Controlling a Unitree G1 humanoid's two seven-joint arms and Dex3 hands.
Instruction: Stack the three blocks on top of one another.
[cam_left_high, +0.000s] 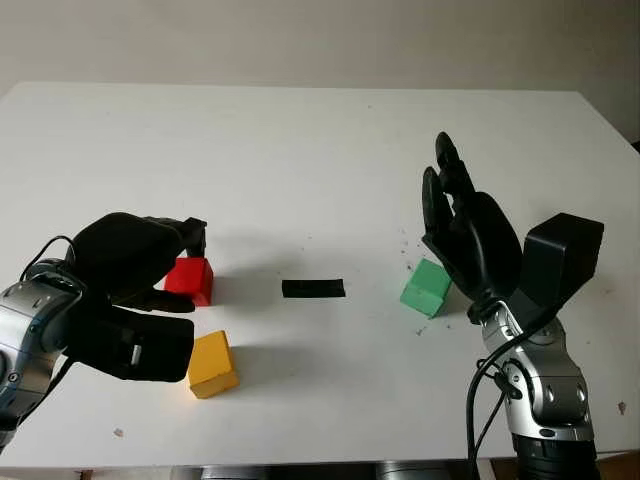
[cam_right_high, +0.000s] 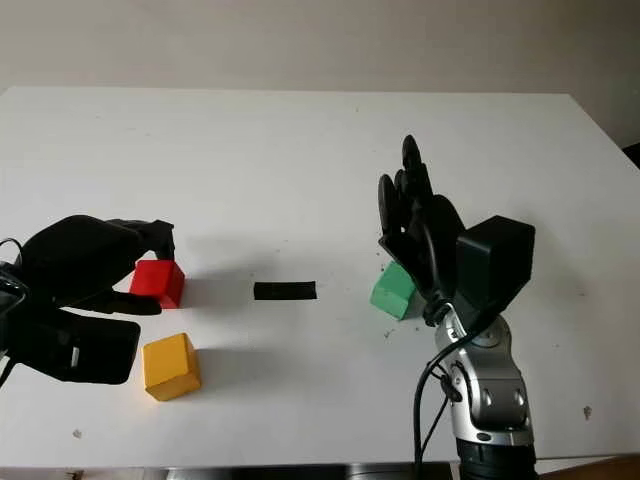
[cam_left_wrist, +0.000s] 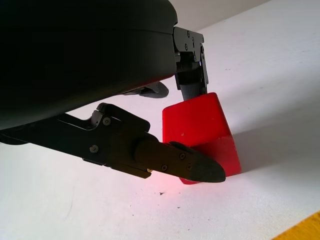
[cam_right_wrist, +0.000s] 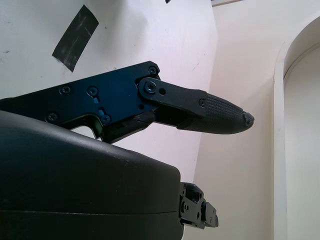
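Three blocks sit apart on the white table (cam_left_high: 300, 150). The red block (cam_left_high: 190, 278) stands at the left, and my left hand (cam_left_high: 190, 267) is closed around it. One finger (cam_left_wrist: 192, 82) presses its far side and the thumb (cam_left_wrist: 195, 167) crosses its near face; the block still rests on the table. The yellow block (cam_left_high: 212, 363) lies just in front of it, beside the hand's shell. The green block (cam_left_high: 427, 287) is at the right. My right hand (cam_left_high: 437, 165) is open and raised just beside it, fingers pointing forward and holding nothing.
A short strip of black tape (cam_left_high: 313, 288) lies on the table between the red and green blocks. The table's front edge runs close below the yellow block. Its far half is bare white surface.
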